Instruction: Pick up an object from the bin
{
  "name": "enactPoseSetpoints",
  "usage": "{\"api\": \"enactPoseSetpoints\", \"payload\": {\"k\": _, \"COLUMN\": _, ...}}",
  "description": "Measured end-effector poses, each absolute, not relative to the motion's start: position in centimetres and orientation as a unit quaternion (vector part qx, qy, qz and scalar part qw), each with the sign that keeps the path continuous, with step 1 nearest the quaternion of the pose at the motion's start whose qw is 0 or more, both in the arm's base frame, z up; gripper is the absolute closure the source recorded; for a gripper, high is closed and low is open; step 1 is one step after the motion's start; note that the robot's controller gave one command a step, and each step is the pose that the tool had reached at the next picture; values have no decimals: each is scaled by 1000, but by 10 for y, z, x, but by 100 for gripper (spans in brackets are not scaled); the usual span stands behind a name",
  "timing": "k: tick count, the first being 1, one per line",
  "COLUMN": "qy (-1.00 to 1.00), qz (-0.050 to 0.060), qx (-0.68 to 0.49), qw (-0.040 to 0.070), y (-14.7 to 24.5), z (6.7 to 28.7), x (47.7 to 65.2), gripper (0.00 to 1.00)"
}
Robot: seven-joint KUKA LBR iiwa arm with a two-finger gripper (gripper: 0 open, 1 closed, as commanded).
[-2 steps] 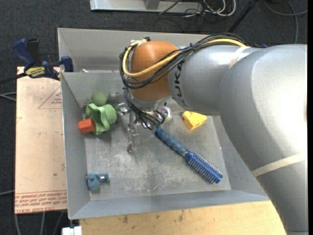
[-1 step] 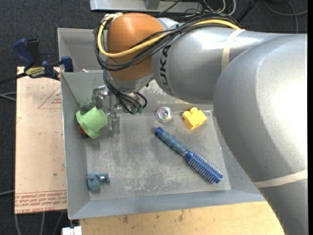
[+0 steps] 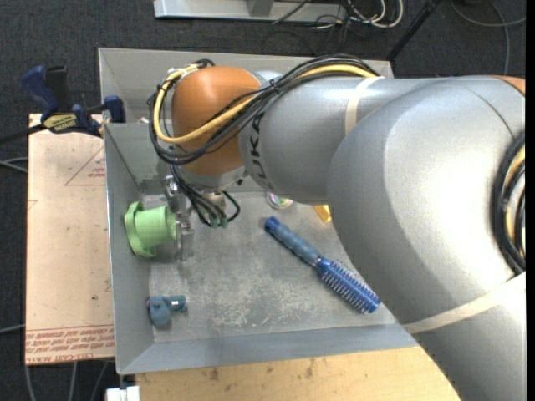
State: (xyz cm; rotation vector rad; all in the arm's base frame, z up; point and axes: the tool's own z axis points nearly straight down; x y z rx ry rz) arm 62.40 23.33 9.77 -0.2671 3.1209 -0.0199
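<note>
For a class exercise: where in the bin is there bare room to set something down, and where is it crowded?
Bare floor lies between the blue brush, the small blue-grey piece and the bin's near wall. A smaller patch sits between the gripper and the brush's handle. Crowded: the left side, where the green cup-like thing lies beside the gripper.

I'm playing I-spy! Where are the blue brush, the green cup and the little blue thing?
Blue brush [image 3: 292,243]: camera view, middle of its handle.
Green cup [image 3: 147,229]: camera view, on its side.
Little blue thing [image 3: 165,308]: camera view, its middle.
</note>
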Motion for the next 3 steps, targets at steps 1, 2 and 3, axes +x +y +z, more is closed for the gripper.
{"api": "enactPoseSetpoints", "payload": {"k": 1, "qy": 998, "qz": -8, "qx": -59, "qw": 2, "y": 238, "z": 72, "x": 621, "gripper": 0}}
{"api": "enactPoseSetpoints", "payload": {"k": 2, "qy": 998, "qz": -10, "qx": -58, "qw": 2, "y": 235, "z": 75, "x": 622, "gripper": 100}}
{"api": "enactPoseSetpoints", "payload": {"k": 3, "qy": 998, "qz": 2, "qx": -70, "qw": 7, "y": 223, "z": 205, "x": 638, "gripper": 100}}
